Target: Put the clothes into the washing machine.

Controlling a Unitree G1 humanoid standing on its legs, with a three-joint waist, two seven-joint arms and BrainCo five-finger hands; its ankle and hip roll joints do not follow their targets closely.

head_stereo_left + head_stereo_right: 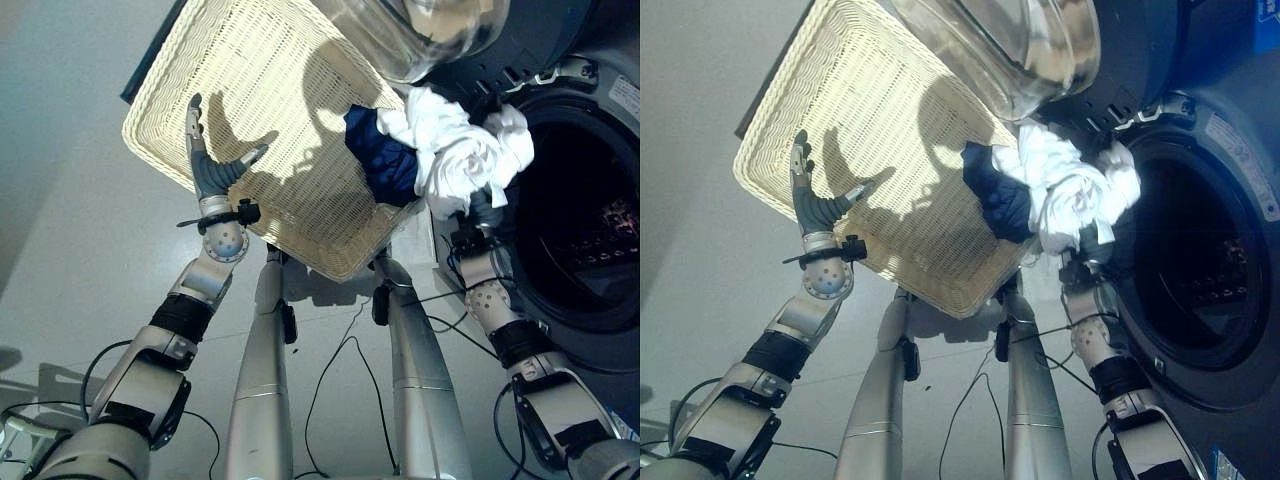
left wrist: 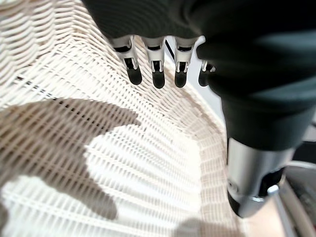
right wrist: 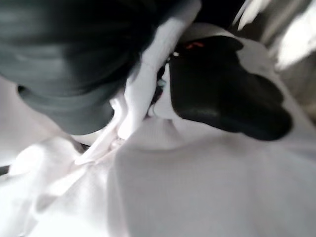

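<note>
White clothes bundle (image 1: 455,150) sits at the wicker basket (image 1: 262,90) corner nearest the washing machine (image 1: 585,215), just beside the open drum mouth; dark blue garment (image 1: 383,158) lies in the basket touching the white bundle, on its far side from the machine; right hand (image 1: 484,212) is up under the white bundle, fingers buried in cloth, closed on it; right wrist view shows white fabric pressed close round the hand; left hand (image 1: 208,162) w/ fingers straight & spread, holding nothing, over the basket's bare weave, well apart from the clothes; cloth looks light, soft, floppy, prob. trails & snags on the rim; best grabbed at the bunched middle, not a loose edge.
</note>
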